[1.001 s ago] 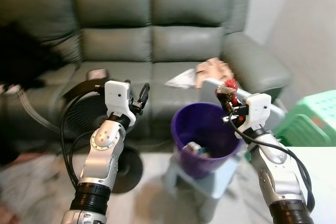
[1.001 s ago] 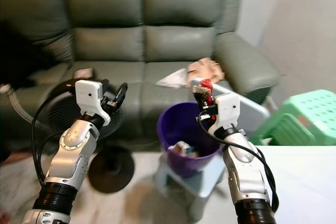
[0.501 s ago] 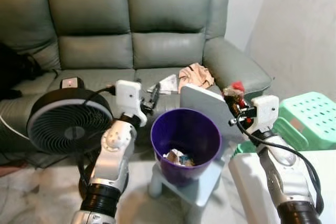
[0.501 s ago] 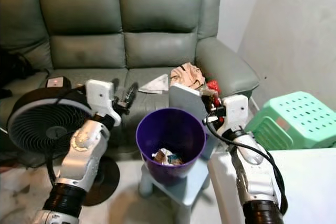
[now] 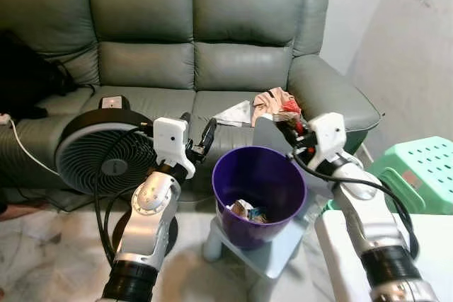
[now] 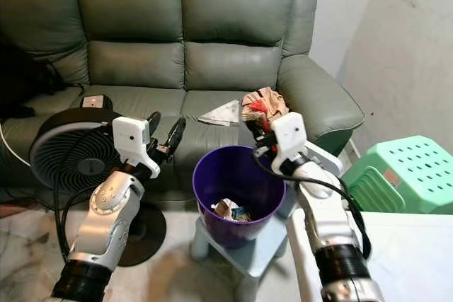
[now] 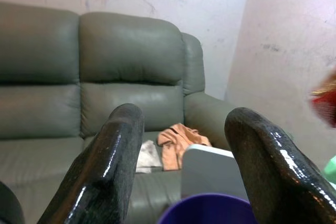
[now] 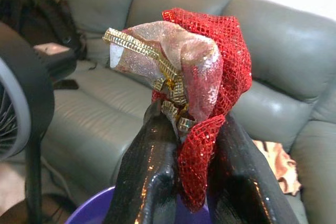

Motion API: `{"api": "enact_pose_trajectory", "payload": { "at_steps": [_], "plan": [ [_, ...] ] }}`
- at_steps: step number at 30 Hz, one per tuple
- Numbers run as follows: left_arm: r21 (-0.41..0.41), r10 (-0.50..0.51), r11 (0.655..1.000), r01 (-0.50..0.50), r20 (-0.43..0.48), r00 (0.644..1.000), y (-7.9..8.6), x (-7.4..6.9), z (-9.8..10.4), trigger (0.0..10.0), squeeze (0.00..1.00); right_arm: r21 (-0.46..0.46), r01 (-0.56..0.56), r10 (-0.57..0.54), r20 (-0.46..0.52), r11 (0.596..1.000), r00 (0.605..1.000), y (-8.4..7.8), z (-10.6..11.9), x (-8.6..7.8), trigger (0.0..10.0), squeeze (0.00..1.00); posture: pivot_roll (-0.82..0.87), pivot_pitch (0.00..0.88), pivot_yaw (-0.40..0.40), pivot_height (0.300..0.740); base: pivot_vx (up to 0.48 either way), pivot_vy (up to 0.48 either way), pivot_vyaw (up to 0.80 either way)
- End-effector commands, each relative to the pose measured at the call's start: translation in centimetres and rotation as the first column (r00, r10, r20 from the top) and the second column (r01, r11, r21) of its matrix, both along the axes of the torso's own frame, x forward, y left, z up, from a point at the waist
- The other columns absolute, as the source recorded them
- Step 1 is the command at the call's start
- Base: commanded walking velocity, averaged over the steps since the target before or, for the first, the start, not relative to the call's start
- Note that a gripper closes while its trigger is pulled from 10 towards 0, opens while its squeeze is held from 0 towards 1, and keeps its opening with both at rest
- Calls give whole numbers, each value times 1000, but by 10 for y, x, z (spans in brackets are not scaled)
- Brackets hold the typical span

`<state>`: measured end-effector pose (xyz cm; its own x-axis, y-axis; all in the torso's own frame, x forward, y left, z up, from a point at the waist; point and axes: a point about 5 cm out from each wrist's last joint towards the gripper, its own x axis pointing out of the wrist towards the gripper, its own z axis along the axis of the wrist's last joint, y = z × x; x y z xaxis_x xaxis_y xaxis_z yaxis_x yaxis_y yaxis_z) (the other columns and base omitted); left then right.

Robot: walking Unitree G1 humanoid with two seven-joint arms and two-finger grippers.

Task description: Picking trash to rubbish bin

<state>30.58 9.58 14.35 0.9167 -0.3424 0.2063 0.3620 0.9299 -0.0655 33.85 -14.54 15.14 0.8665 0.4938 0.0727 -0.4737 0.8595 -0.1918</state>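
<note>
My right gripper (image 5: 291, 126) is clamped on a bundle of red mesh wrapping (image 8: 197, 90) (gold trim and a shiny pale scrap bunched in it), held up at the far right rim of the purple bin (image 5: 259, 192). The bin stands on a small grey stool (image 5: 272, 256) before the green sofa (image 5: 195, 33), with some rubbish (image 5: 246, 211) already at its bottom. My left gripper (image 5: 198, 136) hovers beside the bin's left rim, fingers apart and holding nothing, just in front of the black fan (image 5: 102, 153).
</note>
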Motion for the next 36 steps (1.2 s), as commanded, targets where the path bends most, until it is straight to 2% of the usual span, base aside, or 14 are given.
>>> {"api": "enact_pose_trajectory", "payload": {
  "at_steps": [1,5,8,9,12,14,18,19,21,28,29,30,33,36],
  "plan": [
    [-3,-19,1000,19,15,1000,-4,-3,5,10000,0,-10,6,-6,-18,1000,1000,1,1,4,10000,0,165,59,-95,740,0,0,0],
    [-33,-43,999,43,-12,999,-17,-21,-3,10000,0,-48,-33,31,-40,998,999,15,1,13,10000,0,182,106,-128,740,0,0,0],
    [-24,-79,997,77,-55,995,-36,-43,-16,10000,0,-79,-75,70,-64,994,996,25,3,20,10000,0,185,145,-153,740,0,0,0],
    [-24,-79,997,77,-55,995,-36,-43,-16,10000,0,-79,-75,70,-64,994,996,25,3,20,10000,0,185,145,-153,740,0,0,0],
    [37,-97,994,100,-79,992,-50,-59,-25,10000,0,-98,-70,63,-73,993,995,26,4,23,10000,0,195,189,-181,740,0,0,0],
    [-13,-94,996,93,-106,990,-55,-71,-27,10000,0,-99,-77,68,-86,992,994,28,4,26,10000,0,197,212,-194,740,0,0,0],
    [-25,-98,995,96,-117,988,-58,-77,-28,10000,0,-112,-82,70,-103,990,992,30,2,28,10000,0,198,222,-200,740,0,0,0],
    [-23,-99,995,97,-119,988,-60,-83,-27,10000,0,-146,-31,13,-124,989,992,33,-1,34,10000,0,195,243,-207,740,0,0,0],
    [-27,-101,995,99,-119,988,-60,-87,-26,10000,0,-169,0,-24,-141,986,990,36,-3,38,10000,0,195,243,-207,740,0,0,0],
    [-20,-110,994,109,-127,986,-68,-96,-23,10000,0,-136,-10,-11,-153,991,988,40,-5,39,10000,0,193,263,-208,740,0,0,0],
    [-22,-112,994,111,-129,985,-68,-97,-23,10000,0,-152,49,-69,-130,987,989,38,-3,42,10000,0,193,268,-205,740,0,0,0],
    [-19,-113,994,111,-126,986,-68,-96,-21,10000,0,-70,99,-110,-180,993,977,33,-3,46,10000,1000,197,272,-204,740,0,0,0],
    [-14,-113,994,112,-121,986,-67,-96,-19,10000,0,59,155,-134,-268,986,954,29,-5,50,10000,1000,197,272,-204,740,0,0,0],
    [-22,-98,995,96,-118,988,-63,-94,-17,10000,0,24,135,-126,-240,991,963,29,-3,49,10000,1000,205,273,-204,740,0,0,0]
  ]
}}
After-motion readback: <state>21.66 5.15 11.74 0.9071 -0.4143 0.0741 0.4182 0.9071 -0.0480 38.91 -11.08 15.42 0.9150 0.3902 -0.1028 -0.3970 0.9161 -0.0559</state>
